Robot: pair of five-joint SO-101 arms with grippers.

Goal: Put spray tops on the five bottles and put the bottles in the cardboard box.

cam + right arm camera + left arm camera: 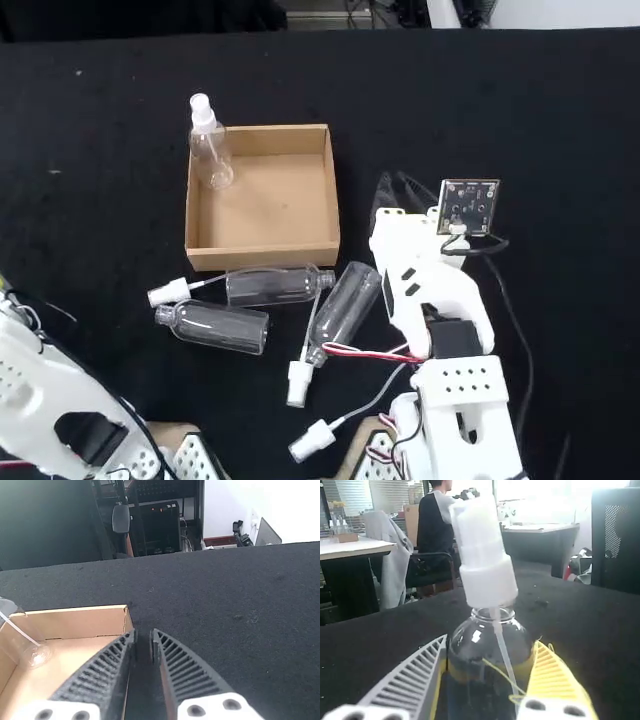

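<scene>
My left gripper (490, 647) is opening around a clear bottle (487, 647), with a white spray top (482, 555) sitting loosely over its neck and its tube down inside. The cardboard box (262, 257) stands mid-table, with one topped bottle (212, 155) upright in its far left corner. In front of the box lie three bare bottles, with two loose spray tops beside them. My right gripper (390, 195) is shut and empty, just right of the box (75, 615).
A loose spray top (312, 440) lies near the front edge between the two arm bases. Red and white cables (370, 355) run across the table beside the right arm. Bare black tabletop (540, 110) stretches to the right and behind the box.
</scene>
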